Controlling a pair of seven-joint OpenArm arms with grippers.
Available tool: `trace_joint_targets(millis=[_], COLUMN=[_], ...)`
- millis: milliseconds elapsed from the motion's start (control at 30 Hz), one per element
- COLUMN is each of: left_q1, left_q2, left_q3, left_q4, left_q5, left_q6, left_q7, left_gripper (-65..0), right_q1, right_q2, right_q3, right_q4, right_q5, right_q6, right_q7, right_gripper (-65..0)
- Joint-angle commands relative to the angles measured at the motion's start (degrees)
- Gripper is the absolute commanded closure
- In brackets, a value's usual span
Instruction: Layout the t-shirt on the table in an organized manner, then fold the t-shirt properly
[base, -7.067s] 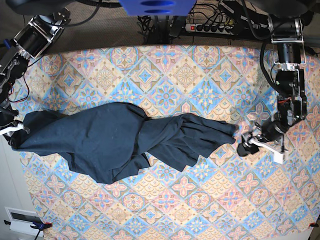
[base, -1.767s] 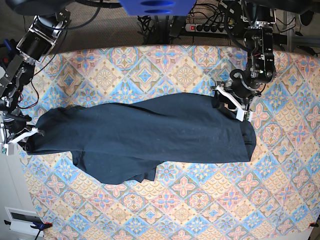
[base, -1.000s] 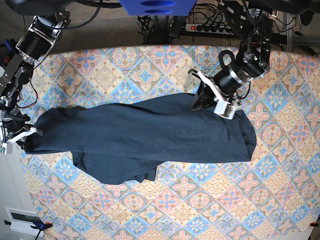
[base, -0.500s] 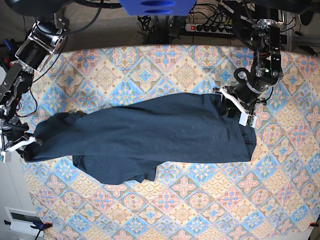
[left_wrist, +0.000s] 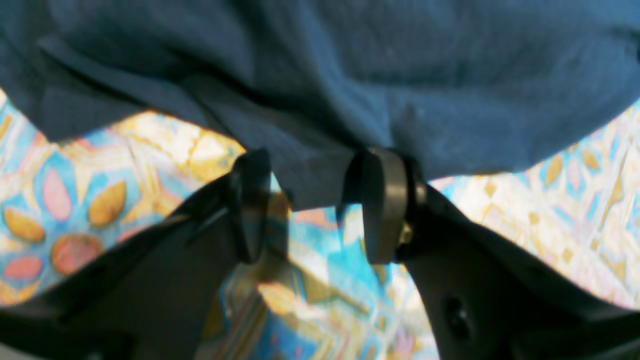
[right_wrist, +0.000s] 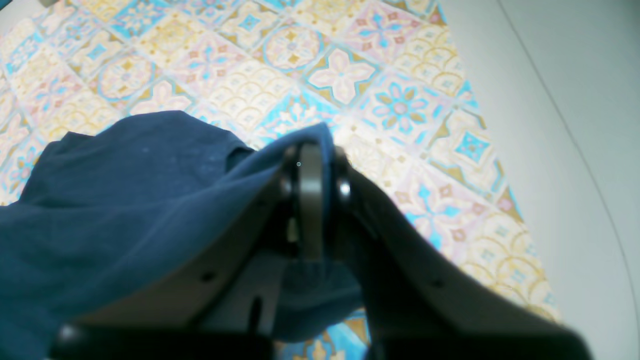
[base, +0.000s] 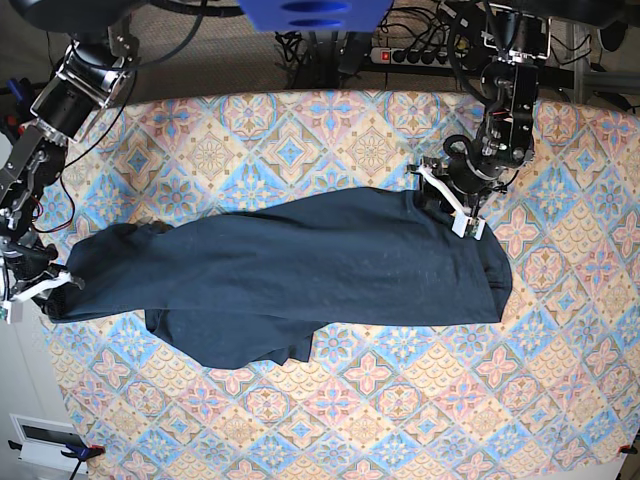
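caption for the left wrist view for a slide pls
Left gripper with jaws parted around an edge of the navy t-shirt, above the tile-patterned table.

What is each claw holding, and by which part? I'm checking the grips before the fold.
The right claw pinches the t-shirt at its outer edge. The left claw is open; a shirt edge lies between its fingers, ungripped.

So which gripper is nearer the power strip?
Right. The left gripper sits at the shirt's far edge, away from the power strip. The right gripper is at the opposite end of the table.
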Motion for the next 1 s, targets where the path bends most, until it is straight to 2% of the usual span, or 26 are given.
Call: trace_joint_targets(millis=[0,100,133,267,433,567,700,833,900,967], left_q1=[-0.63,-0.81,-0.81,0.51,4.29,6.31,8.07,8.42,8.16,6.75], left_q2=[0.11,1.25,1.25,1.07,0.9,-1.83,-4.99,-5.52,-5.52,-5.52], left_q3=[0.11,3.89,5.83,10.4,3.54,-4.37,-15.54,-26.88,-31.71,-33.82], left_q4=[-0.54,-2.03,-1.85,6.23,18.63,23.73,23.64,21.09,16.96,12.48], left_q5=[0.06,-0.12,-0.56,-3.46,-10.05,-20.16,-35.02,-47.24,-50.4,-50.4], left_q6=[0.61,0.17,0.08,0.08,0.08,0.08,0.08,0.08,0.08,0.08], left_q7=[0.12,-1.02,-1.81,-4.8,-4.71,-4.63,-4.1,1.26,2.41,2.76], left_gripper=[-27.7,-26.5,-22.8,0.0,0.0,0.0,0.0,0.0,0.0,0.0], right_q1=[1.36,1.44,1.53,1.62,1.62,1.62,1.62,1.62,1.62,1.71], right_q2=[1.38,1.38,1.38,1.38,1.38,1.38,1.38,1.47,1.47,1.47], right_q3=[0.22,0.22,0.22,0.31,0.39,0.57,0.57,0.57,0.39,0.31], right_q4=[1.05,0.96,0.96,0.96,1.05,1.31,1.31,1.05,1.05,0.96], right_q5=[1.13,1.13,1.13,1.13,1.13,1.22,1.31,1.13,1.04,1.04], right_q6=[0.16,0.16,0.16,0.16,0.16,0.16,0.16,0.16,0.16,0.16], right_q7=[1.59,1.59,1.59,1.59,1.59,1.59,1.59,1.59,1.59,1.59], right_gripper=[-1.1,-1.1,-1.1,-1.1,-1.1,-1.1,-1.1,-1.1,-1.1,-1.1])
